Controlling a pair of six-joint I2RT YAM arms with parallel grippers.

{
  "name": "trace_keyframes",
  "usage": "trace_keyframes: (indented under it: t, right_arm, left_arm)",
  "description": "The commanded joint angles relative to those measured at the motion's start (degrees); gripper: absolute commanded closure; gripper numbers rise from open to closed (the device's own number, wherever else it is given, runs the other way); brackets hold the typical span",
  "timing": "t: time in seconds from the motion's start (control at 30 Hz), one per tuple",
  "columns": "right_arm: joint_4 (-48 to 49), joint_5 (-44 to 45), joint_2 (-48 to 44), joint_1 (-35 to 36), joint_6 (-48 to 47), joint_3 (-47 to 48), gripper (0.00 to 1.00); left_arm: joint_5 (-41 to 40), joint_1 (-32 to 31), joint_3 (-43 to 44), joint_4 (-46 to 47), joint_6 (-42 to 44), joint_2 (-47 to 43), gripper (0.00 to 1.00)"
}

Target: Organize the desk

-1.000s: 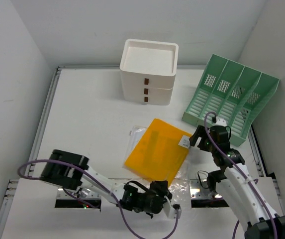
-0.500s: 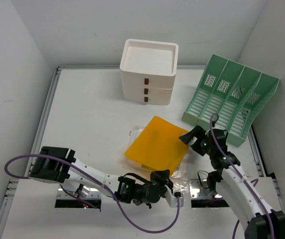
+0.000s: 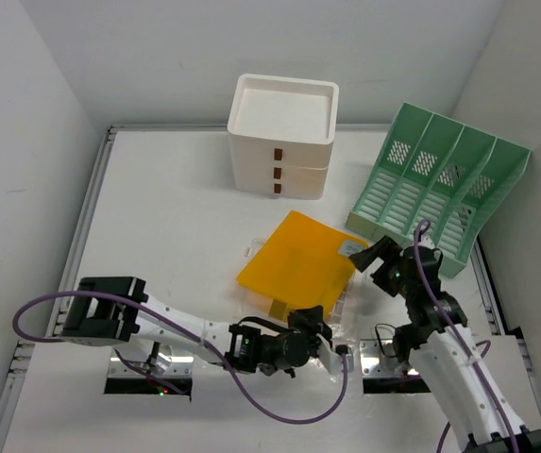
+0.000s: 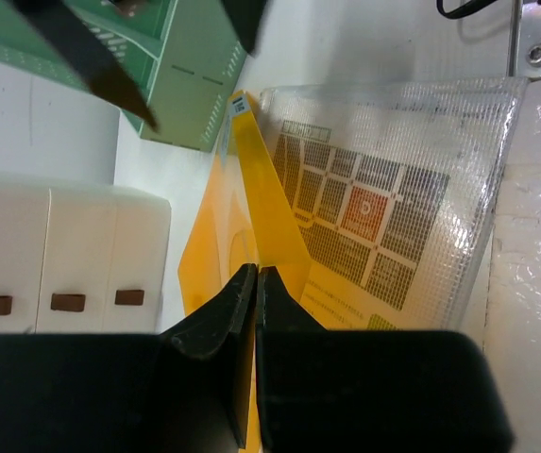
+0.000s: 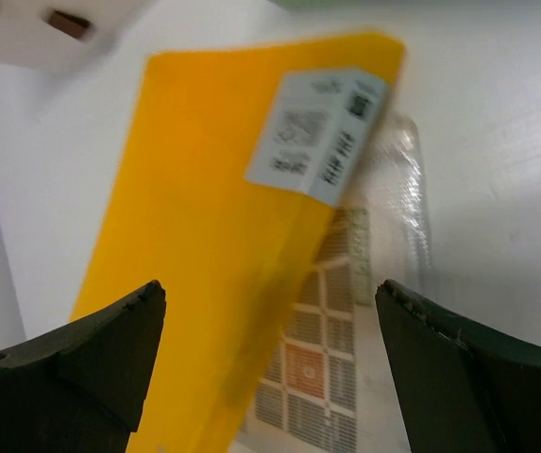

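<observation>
White walls box in the desk (image 3: 176, 217), which fills the overhead view. A drawer box (image 3: 282, 132) stands at 12 o'clock and a green rack (image 3: 440, 189) at 2 o'clock. Toward 4 o'clock from centre, an orange folder (image 3: 298, 264) lies over a clear mesh pouch (image 3: 344, 307). The left gripper (image 3: 319, 332) is at the folder's 6 o'clock edge and the right gripper (image 3: 369, 257) hovers at its 3 o'clock corner. The step in hand looks like raising the folder off the pouch to file it, probably in the rack. The next move likely calls for the right fingers to close on the labelled corner so the sheet does not sag or drag the pouch along. The left wrist view shows that gripper (image 4: 256, 276) with its fingers pressed together on the folder's (image 4: 204, 274) thin edge, and a printed grid card inside the pouch (image 4: 393, 208). The right wrist view, slightly blurred, shows its gripper (image 5: 270, 288) spread wide and holding nothing, above the folder's (image 5: 185, 208) white label (image 5: 317, 137). The overhead view shows the rack's slots lying just beyond that corner.
</observation>
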Motion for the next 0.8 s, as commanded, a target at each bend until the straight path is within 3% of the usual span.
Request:
trace_keyframes:
  t: [0.0, 0.17, 0.5, 0.6, 0.63, 0.77]
  right_arm:
    - [8.27, -3.36, -0.18, -0.08, 9.25, -7.83, 0.11]
    - [22.34, -6.78, 2.8, -0.08, 15.42, -14.01, 0.13]
    - [37.04, -9.51, 13.26, 0.09, 18.05, -17.44, 0.15]
    - [42.84, -11.17, 15.9, 0.7, 20.34, -20.06, 0.25]
    - [43.73, -11.53, 16.43, 1.23, 20.17, -20.08, 0.34]
    - [46.19, -10.4, 18.45, 5.79, 20.78, -19.55, 0.54]
  left_arm:
    - [-0.37, 0.3, 3.0, 2.7, -0.12, 0.65, 1.0]
    - [0.33, 0.21, 3.27, 2.0, -0.73, 1.0, 1.0]
    - [2.71, 0.21, 4.58, -0.2, -3.02, 3.02, 1.0]
    - [2.71, 0.21, 6.34, -1.34, -3.54, 3.55, 1.0]
    - [2.97, 0.21, 6.87, -1.78, -4.07, 3.72, 1.0]
    - [3.94, 0.21, 8.98, -4.5, -6.62, 4.34, 1.0]
